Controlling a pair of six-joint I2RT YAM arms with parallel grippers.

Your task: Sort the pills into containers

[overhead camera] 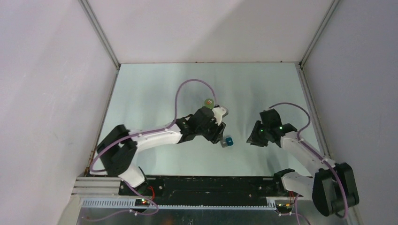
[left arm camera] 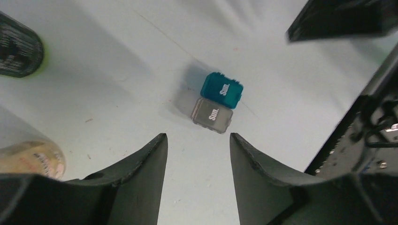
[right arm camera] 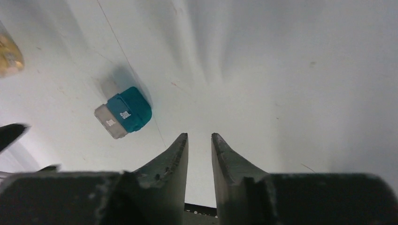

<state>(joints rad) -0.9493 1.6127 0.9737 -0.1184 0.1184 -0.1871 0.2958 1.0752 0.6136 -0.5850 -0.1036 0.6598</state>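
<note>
Looks like lining up a pinch: left gripper point(left arm camera: 198, 138) hovering just short of the teal-and-grey pill cubes point(left arm camera: 216, 108), fingers half apart, empty. Right gripper point(right arm camera: 199, 137) off to the side, narrowed to a slit, gripping nothing. Dark green-topped bottle point(left arm camera: 19, 44) and beige bottle point(left arm camera: 28, 159) (blurry, can't tell if capped) close by for an easy drop-off

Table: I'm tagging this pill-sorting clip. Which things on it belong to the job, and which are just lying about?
Job: dark bottle with green top; pale bottle; probably the teal box and grey box, both marked Sun.
Lying about: none seen; no loose pills visible.
</note>
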